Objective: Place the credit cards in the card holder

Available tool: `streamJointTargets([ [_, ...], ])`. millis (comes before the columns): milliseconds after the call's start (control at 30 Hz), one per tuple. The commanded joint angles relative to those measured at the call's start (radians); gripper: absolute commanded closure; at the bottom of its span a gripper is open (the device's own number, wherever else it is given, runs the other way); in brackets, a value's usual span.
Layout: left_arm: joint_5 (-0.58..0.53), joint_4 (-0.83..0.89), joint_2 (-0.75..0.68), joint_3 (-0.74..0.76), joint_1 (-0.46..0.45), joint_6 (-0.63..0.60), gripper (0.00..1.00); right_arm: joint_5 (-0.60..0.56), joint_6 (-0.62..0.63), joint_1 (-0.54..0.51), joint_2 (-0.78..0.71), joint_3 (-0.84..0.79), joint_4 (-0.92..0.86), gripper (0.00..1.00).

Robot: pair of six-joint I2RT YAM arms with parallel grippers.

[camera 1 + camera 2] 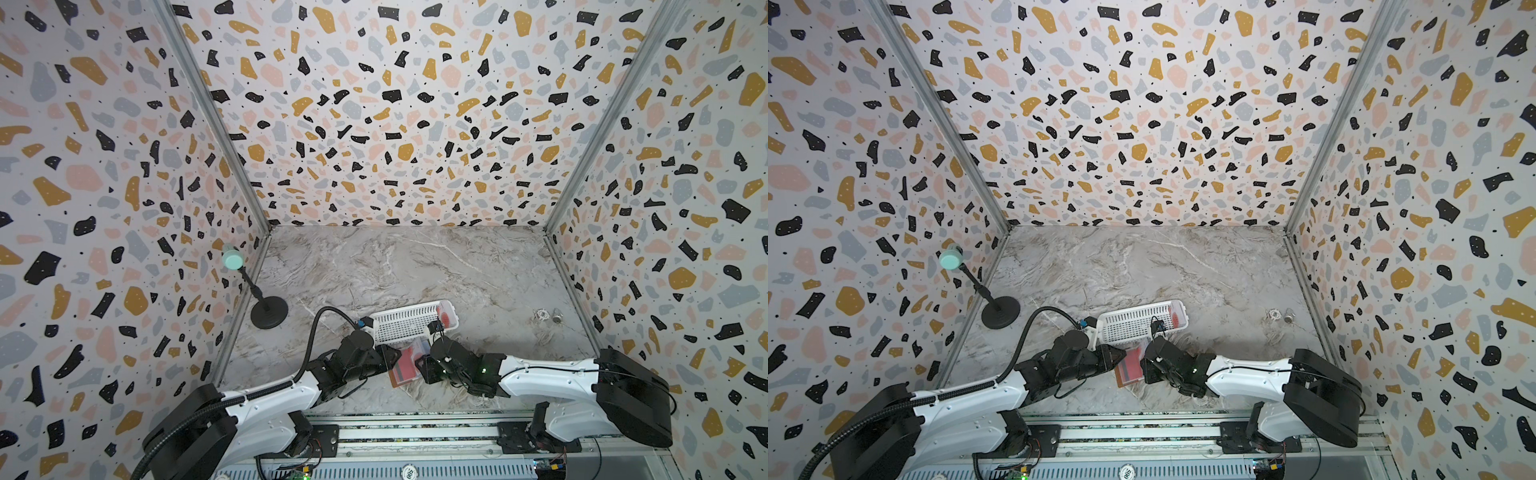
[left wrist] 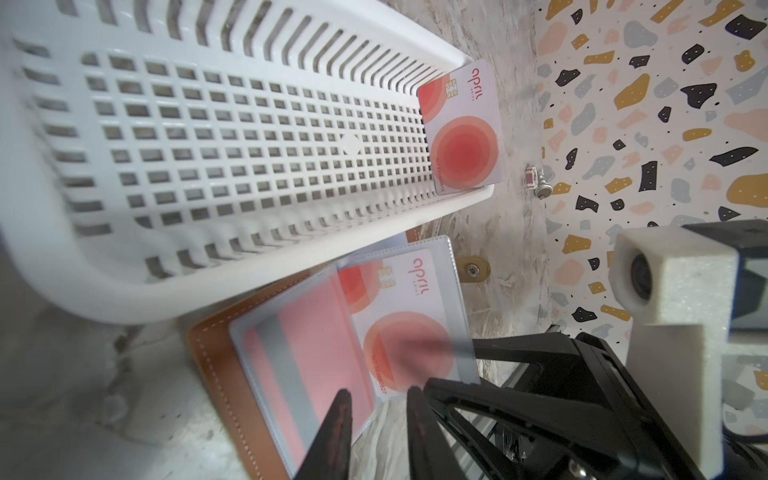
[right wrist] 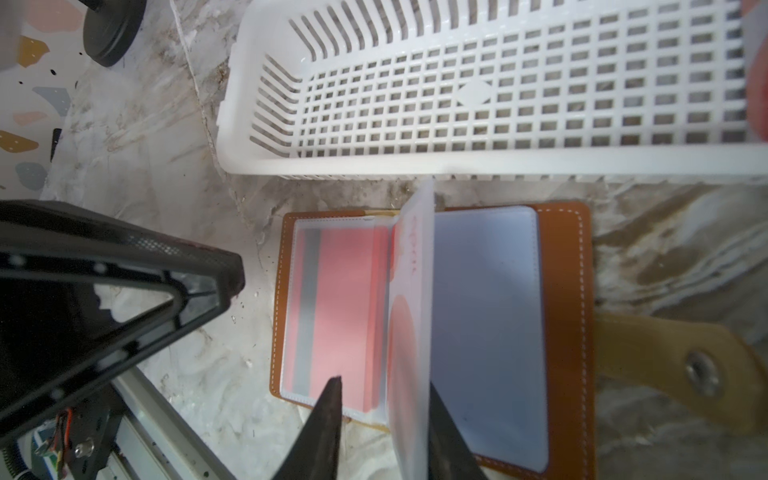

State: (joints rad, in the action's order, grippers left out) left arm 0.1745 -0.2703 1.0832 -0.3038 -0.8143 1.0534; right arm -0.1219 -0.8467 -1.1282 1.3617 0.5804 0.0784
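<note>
Right in front of the white basket (image 2: 249,270), the card holder (image 3: 565,291) lies open on the bench (image 3: 166,124), with credit cards (image 3: 340,311) showing through its plastic sleeves. One last card (image 2: 461,129) sits at one end of the basket and seems to be propped against the wall. The left end effector (image 2: 379,392) shows a narrow gap with nothing in it. The right end effector (image 3: 384,384) is a bit wider, with a floppy upright sleeve (image 3: 411,291) standing loose between its jaws. That last card looks light, stiff and slick, so I'd pinch its raised edge rather than pry it up flat.
</note>
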Motion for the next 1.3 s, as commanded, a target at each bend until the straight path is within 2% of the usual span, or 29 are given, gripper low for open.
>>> streamJointTargets([
  [0,0.004,-0.07,-0.04,0.028,0.018,0.012,0.73,-0.034,0.021,-0.019,0.013,0.058,-0.059,0.67],
  [367,-0.006,-0.058,-0.126,0.064,0.029,0.003,0.71,-0.031,0.032,-0.076,0.101,0.175,-0.09,0.63],
  [567,-0.071,0.036,-0.239,0.059,0.029,-0.017,0.7,0.002,0.041,-0.099,0.169,0.223,-0.065,0.6],
  [767,-0.097,0.091,-0.318,0.073,0.029,-0.036,0.69,-0.007,0.062,-0.099,0.143,0.228,-0.072,0.61],
  [900,-0.069,0.046,-0.279,0.059,0.029,-0.053,0.69,-0.023,0.091,-0.074,0.088,0.224,-0.123,0.61],
  [1033,-0.067,0.062,-0.18,-0.03,0.029,-0.11,0.68,-0.034,0.144,-0.016,-0.002,0.206,-0.175,0.61],
  [1267,-0.032,0.049,0.1,-0.241,0.029,-0.217,0.68,-0.016,0.275,0.196,-0.161,0.221,-0.315,0.58],
])
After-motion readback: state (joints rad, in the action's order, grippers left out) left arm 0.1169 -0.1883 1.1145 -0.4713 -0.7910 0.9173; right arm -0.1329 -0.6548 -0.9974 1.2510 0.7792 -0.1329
